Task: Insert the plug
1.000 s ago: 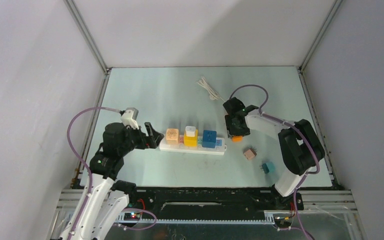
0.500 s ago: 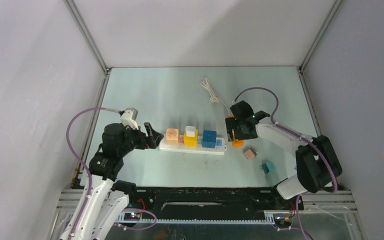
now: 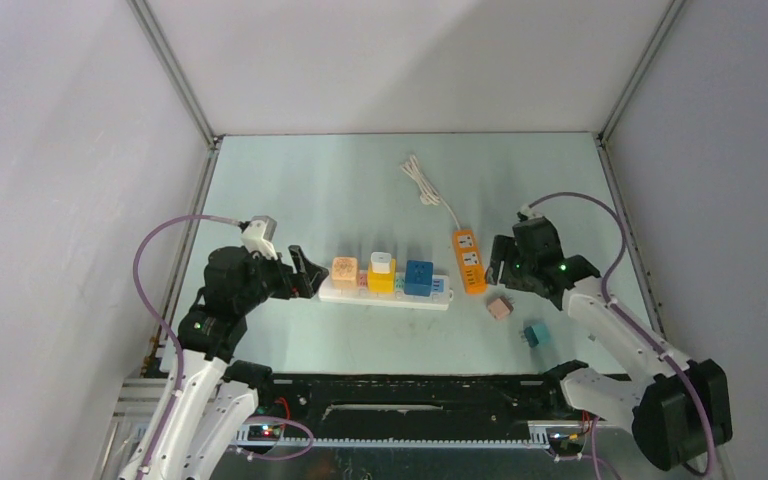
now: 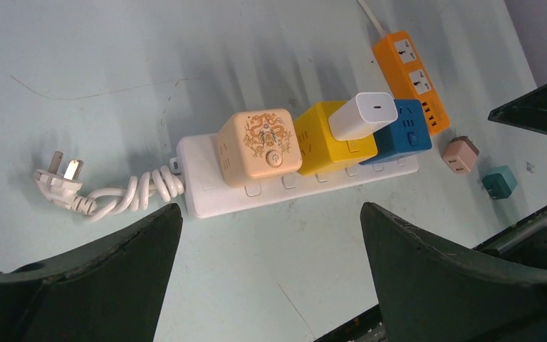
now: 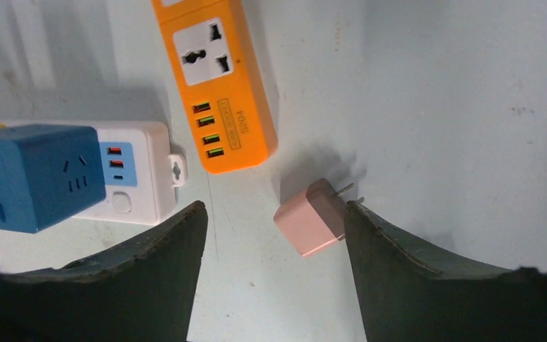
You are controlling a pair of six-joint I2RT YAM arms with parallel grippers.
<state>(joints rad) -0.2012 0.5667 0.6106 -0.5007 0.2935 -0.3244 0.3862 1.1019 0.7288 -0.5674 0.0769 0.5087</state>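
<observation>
The pink plug (image 5: 312, 226) lies loose on the counter (image 3: 360, 180) right under the gap of the right tool (image 5: 272, 206), nearer one finger than the other. The tool's fingers are spread and pinch nothing. The plug sits in the counter's right half, closer to the near edge, just off the near end of the orange power strip (image 5: 217, 85). The left tool (image 4: 271, 208) hangs with its fingers spread wide too, empty, beside the left end of the white power strip (image 4: 201, 187), well apart from the plug. There are two power strips, two loose plugs (the pink one and a teal plug (image 3: 535, 334) towards the near right corner), three cube adapters seated in the white strip, peach (image 4: 260, 144), yellow (image 4: 320, 146) and blue (image 4: 402, 132), and one white charger (image 4: 362, 115) on the yellow cube. The pink plug is a small rounded block on its side, two metal prongs sticking out of one end.
</observation>
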